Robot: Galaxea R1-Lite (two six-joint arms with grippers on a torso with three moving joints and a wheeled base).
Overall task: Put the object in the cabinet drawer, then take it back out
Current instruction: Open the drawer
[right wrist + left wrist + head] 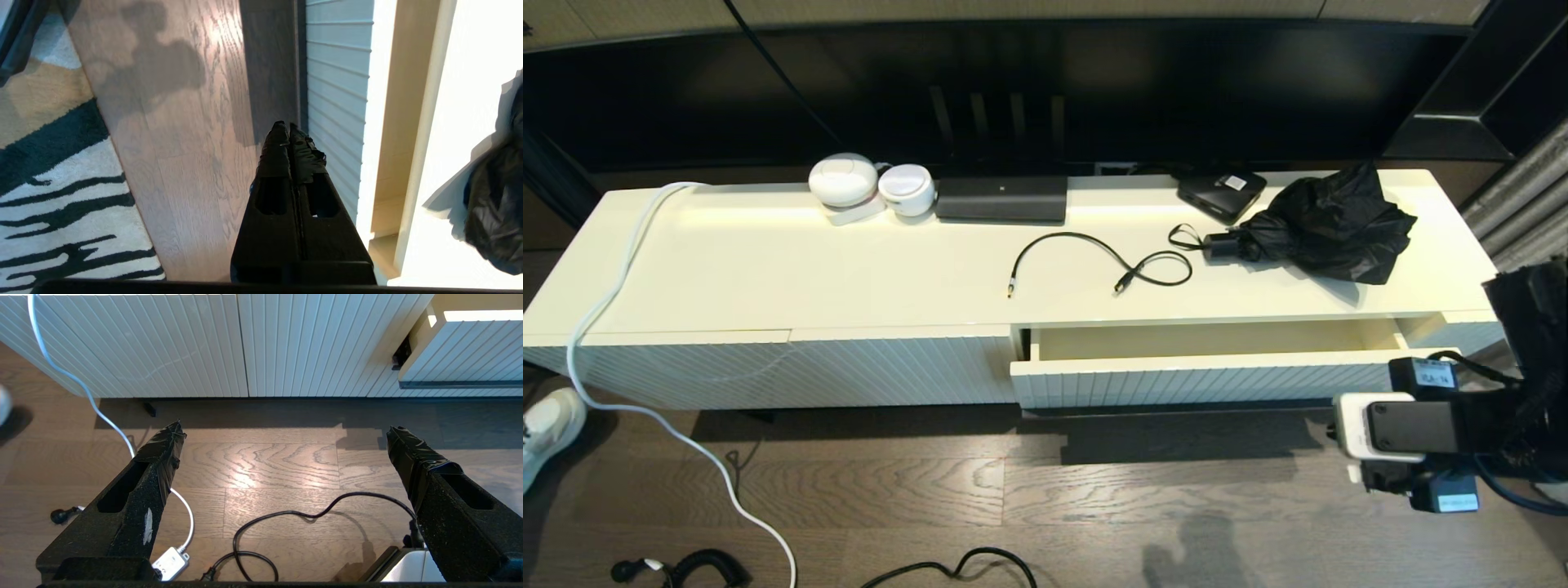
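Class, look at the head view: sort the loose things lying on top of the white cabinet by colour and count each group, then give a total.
White: 2, the two round white devices
Black: 4, the flat black box, the small black box, the black cable, the folded black umbrella
Total: 6

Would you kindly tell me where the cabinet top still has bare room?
Bare: the wide stretch between the white cord and the black cable. Crowded: the back edge and right end, round the umbrella. The open cabinet drawer looks empty.
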